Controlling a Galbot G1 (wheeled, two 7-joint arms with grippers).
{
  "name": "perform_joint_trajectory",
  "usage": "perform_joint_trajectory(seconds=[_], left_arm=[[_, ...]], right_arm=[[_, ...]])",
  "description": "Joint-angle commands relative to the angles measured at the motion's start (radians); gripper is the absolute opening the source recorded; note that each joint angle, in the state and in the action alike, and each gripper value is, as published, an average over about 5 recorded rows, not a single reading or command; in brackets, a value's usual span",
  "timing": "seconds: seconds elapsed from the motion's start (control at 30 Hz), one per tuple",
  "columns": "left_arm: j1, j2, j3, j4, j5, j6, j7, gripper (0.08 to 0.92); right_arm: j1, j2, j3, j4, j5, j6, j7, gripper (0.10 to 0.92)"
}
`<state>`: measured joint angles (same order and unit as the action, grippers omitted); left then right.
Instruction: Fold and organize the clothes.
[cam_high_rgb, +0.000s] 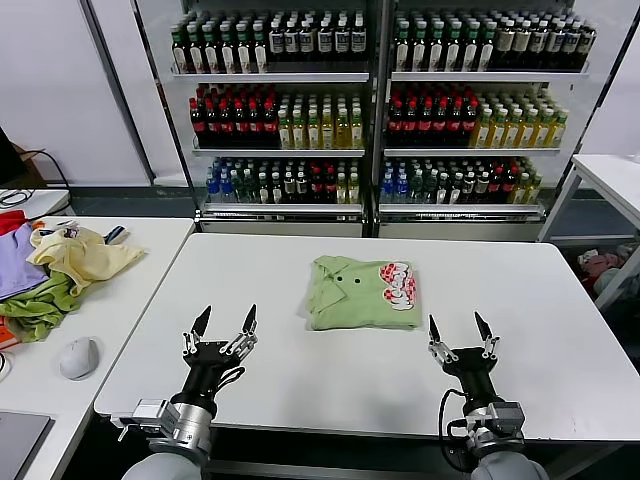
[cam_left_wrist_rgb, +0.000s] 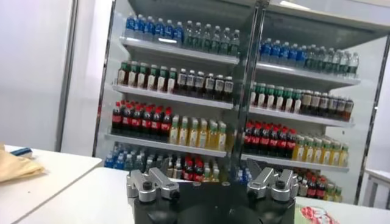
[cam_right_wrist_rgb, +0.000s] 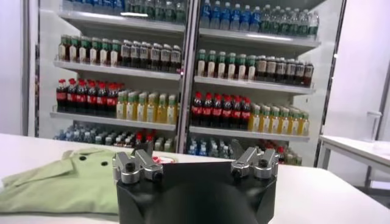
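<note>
One light green polo shirt (cam_high_rgb: 362, 292) lies mid-counter (cam_high_rgb: 300, 380) as a compact folded rectangle, collar and red-and-white graphic up, so the folding looks finished and perhaps only tidying remains. Two end effectors, left end effector (cam_high_rgb: 224, 322) and right end effector (cam_high_rgb: 458, 328), hover near the counter's front edge, spread wide, empty, apart from the shirt.

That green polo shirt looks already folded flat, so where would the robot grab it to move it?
Probably by the near edge of the green polo shirt, coming low from the robot's side. It lies flat on the white table, so only an edge gives the fingers something to pinch. The left gripper and right gripper, both open, could each take a near corner.
</note>
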<state>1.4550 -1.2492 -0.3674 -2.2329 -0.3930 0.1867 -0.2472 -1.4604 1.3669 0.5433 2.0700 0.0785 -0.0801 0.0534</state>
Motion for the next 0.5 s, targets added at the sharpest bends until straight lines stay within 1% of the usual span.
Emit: perform_joint_trajectory(seconds=[0.03, 0.27, 0.5], left_arm=[[0.008, 0.018, -0.023, -0.002, 0.013, 0.009, 0.014, 0.823], [0.003, 0.023, -0.025, 0.008, 0.022, 0.016, 0.020, 0.823], [-0.010, 0.022, -0.024, 0.026, 0.032, 0.015, 0.017, 0.823]], right_arm=[[-0.037, 0.030, -0.019, 0.058, -0.048, 0.018, 0.010, 0.823], [-0.045, 0.043, -0.023, 0.056, -0.055, 0.017, 0.024, 0.823], [-0.026, 0.047, -0.015, 0.043, -0.060, 0.069, 0.066, 0.823]])
